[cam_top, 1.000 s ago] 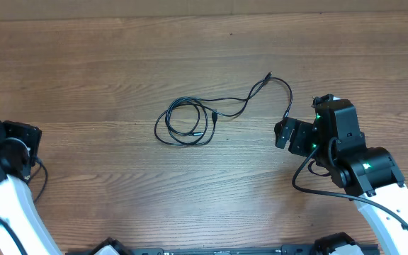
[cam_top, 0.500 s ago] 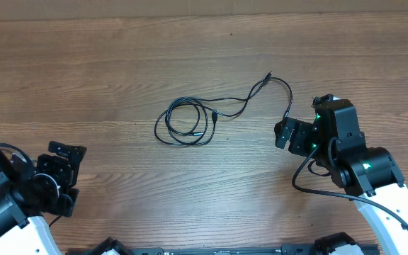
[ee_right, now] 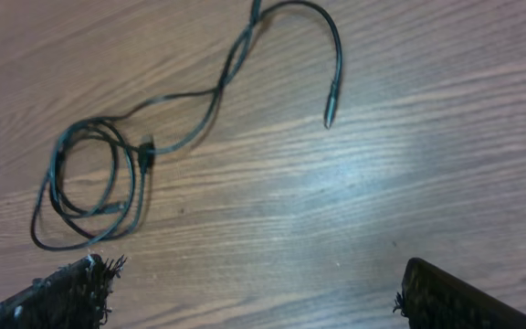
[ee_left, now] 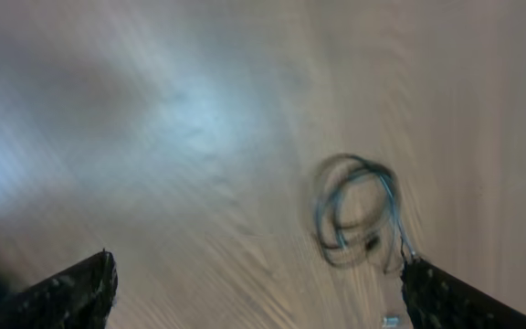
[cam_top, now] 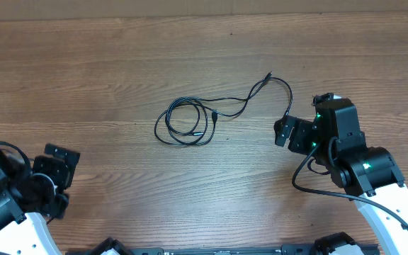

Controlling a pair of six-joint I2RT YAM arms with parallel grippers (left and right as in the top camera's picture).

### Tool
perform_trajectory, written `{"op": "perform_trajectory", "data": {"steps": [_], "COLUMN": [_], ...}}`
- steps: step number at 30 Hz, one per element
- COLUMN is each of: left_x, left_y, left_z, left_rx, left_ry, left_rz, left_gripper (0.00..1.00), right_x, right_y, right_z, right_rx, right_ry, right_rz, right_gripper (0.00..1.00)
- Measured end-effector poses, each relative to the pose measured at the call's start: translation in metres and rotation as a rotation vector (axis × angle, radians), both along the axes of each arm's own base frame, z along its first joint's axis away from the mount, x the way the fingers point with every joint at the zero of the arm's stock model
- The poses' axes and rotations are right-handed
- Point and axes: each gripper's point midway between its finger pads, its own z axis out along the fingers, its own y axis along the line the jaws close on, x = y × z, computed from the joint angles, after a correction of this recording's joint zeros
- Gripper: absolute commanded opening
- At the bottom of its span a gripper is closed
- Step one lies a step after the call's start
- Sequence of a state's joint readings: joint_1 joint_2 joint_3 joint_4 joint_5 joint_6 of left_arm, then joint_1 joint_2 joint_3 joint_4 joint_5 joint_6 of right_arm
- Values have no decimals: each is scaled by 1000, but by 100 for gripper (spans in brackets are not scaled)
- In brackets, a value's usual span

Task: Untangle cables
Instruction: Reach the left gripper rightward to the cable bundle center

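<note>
The cables lie at the table's middle as one thin black coil with a long tail curving right to a plug end. My right gripper hovers just below that plug end, open, with nothing between its fingers. In the right wrist view the cables lie up and to the left, the plug end ahead, and the gripper is wide apart over bare wood. My left gripper stands open at the lower left, far from the coil. The blurred left wrist view shows the cables ahead right of the empty gripper.
The wooden table fills the overhead view. The right arm's own thick black cable loops beside its wrist.
The left arm has swung in from the far left edge to the lower left and turned toward the coil, and its jaws have opened wide. The right arm and cables have not moved.
</note>
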State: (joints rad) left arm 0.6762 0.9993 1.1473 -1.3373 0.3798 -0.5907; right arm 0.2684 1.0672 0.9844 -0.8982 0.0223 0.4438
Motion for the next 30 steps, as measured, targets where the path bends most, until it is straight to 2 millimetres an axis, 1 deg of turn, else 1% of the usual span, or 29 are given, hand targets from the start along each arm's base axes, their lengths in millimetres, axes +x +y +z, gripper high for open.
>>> {"op": "perform_trajectory", "data": {"steps": [1, 2, 3, 4, 6, 7, 8, 10, 12, 14, 16, 20, 26, 27, 29, 30], "left_x": [9, 19, 25, 27, 26, 27, 27, 27, 30, 32, 33, 33, 35, 37, 49, 52], "left_y": [-3, -11, -24, -37, -58, -71, -78, -101, -117, -127, -136, -144, -169, -173, -190, -194], "left_z": [5, 13, 20, 25, 29, 32, 33, 36, 39, 40, 37, 27, 19, 19, 21, 20], "left_rx": [19, 37, 47, 57, 64, 76, 81, 98, 113, 123, 138, 158, 186, 184, 187, 188], "left_ry": [-56, -134, -206, -258, -315, -352, -370, -416, -452, -465, -435, -336, -254, -253, -284, -289], "left_rz": [-76, -196, -330, -449, -606, -708, -758, -907, -998, -1048, -1073, -1046, -1021, -1013, -1024, -1028], "left_gripper": [100, 100, 100, 100, 100, 100, 100, 100, 100, 100, 99, 100, 100, 100, 100, 100], "right_x": [1, 1, 1, 1, 0, -1, -1, -1, -1, -2, -5, -8, -9, -9, -9, -9], "right_y": [0, 0, 0, 0, 3, 5, 8, 17, 27, 33, 40, 46, 48, 48, 48, 48], "right_z": [1, 1, 1, 1, 1, 0, 1, 4, 8, 9, 10, 12, 12, 12, 12, 12], "right_rx": [1, 1, 1, 1, 13, 24, 35, 80, 128, 158, 189, 219, 230, 230, 230, 230], "right_ry": [-3, -4, -4, -3, 0, 4, 5, -1, -7, -3, 5, 14, 17, 16, 17, 17], "right_rz": [-1, -1, -1, 0, 9, 17, 27, 59, 95, 119, 144, 168, 178, 178, 178, 178], "right_gripper": [100, 100, 100, 100, 100, 100, 100, 100, 100, 100, 100, 100, 100, 100, 100, 100]}}
